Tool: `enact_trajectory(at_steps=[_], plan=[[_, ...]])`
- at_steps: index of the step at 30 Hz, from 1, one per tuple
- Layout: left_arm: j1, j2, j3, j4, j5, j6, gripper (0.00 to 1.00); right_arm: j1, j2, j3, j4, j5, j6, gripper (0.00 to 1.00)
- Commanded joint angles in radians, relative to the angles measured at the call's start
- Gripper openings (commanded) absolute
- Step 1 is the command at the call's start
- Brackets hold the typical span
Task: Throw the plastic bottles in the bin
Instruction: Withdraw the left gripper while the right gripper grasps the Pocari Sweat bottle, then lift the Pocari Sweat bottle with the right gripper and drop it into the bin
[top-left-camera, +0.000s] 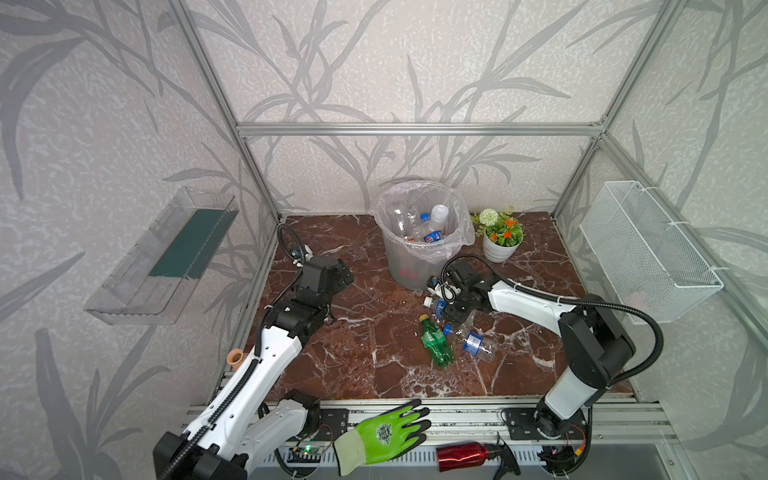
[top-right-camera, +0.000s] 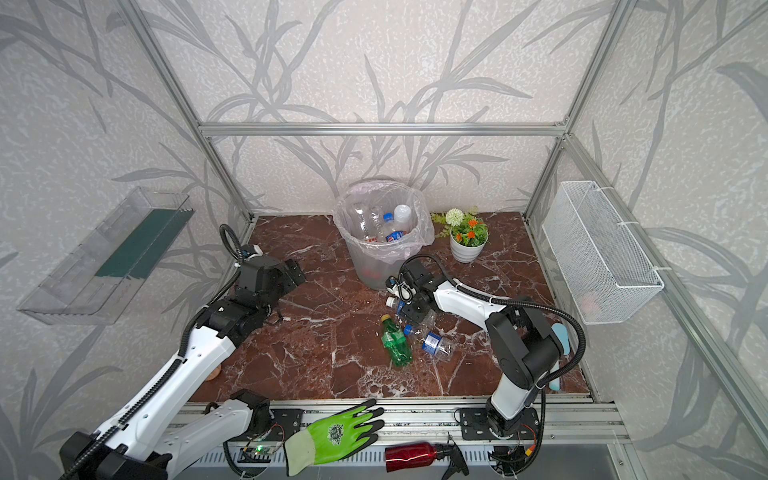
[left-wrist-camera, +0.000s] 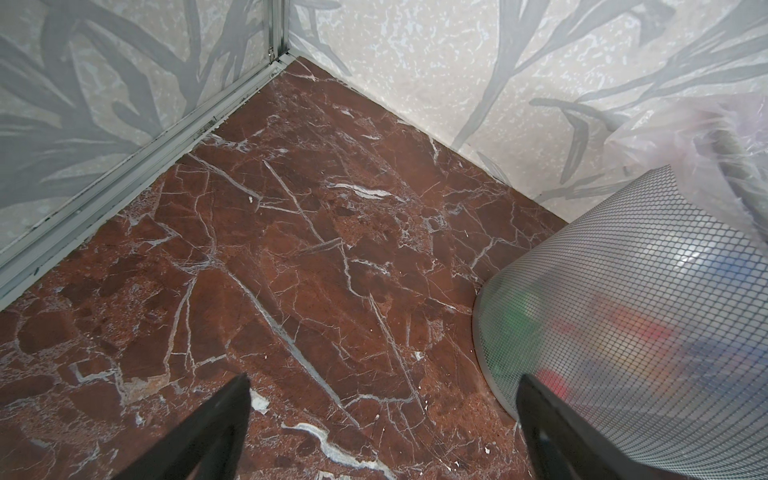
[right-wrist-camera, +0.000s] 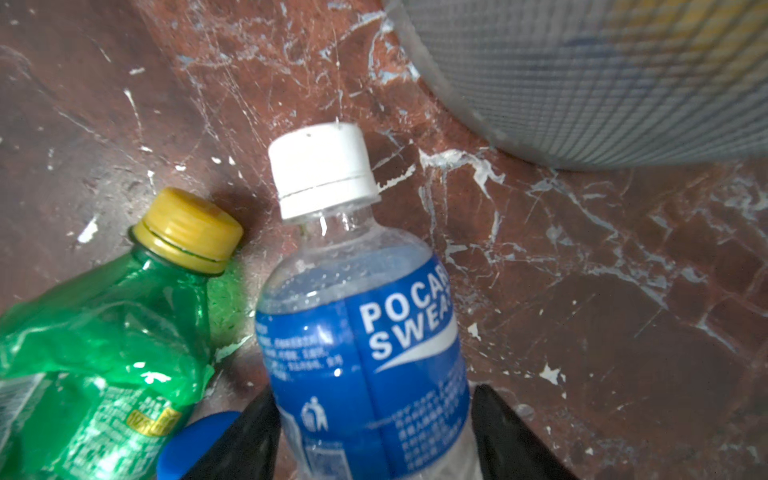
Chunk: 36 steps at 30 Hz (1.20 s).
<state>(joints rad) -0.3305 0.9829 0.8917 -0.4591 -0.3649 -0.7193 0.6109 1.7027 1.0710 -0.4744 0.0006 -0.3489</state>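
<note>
Nearest lay a green glove (top-left-camera: 384, 434) and a red spray bottle (top-left-camera: 465, 455). On the desk (top-left-camera: 353, 357), the right gripper (right-wrist-camera: 374, 395) was closing on a blue-label bottle (right-wrist-camera: 357, 324) near the bin (top-left-camera: 419, 257), with a green bottle (right-wrist-camera: 104, 340) just beside it. The left gripper (left-wrist-camera: 382, 378) stood wide apart.

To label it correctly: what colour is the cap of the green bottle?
Yellow; the cap shows best in the right wrist view.
</note>
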Motion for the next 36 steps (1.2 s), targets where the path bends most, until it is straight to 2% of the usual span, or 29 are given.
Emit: enact_trajectory(at_steps=[1, 7, 11, 19, 25, 30, 33, 36], plan=[[0.01, -0.007, -0.016, -0.024, -0.009, -0.022, 0.99, 0.005, 0.044, 0.034, -0.05, 0.058, 0.007, 0.67], [0.013, -0.006, -0.021, -0.026, -0.006, -0.031, 0.99, 0.001, 0.044, 0.021, -0.039, 0.09, 0.027, 0.58], [0.013, -0.002, -0.025, -0.026, -0.002, -0.037, 0.99, -0.006, 0.009, -0.008, -0.001, 0.081, 0.058, 0.57], [0.016, -0.002, -0.031, -0.025, -0.001, -0.043, 0.99, -0.039, -0.197, -0.135, 0.118, 0.048, 0.128, 0.53], [0.019, 0.003, -0.035, -0.021, -0.003, -0.054, 0.99, -0.199, -0.477, -0.3, 0.251, -0.079, 0.273, 0.5], [0.023, 0.017, -0.043, -0.009, 0.001, -0.063, 0.99, -0.353, -0.806, -0.397, 0.448, -0.153, 0.418, 0.53], [0.024, 0.033, -0.043, -0.005, 0.008, -0.062, 0.99, -0.425, -0.9, -0.334, 0.498, -0.149, 0.482, 0.55], [0.024, 0.048, -0.042, -0.003, 0.021, -0.06, 0.99, -0.439, -0.876, -0.213, 0.537, -0.155, 0.511, 0.56]])
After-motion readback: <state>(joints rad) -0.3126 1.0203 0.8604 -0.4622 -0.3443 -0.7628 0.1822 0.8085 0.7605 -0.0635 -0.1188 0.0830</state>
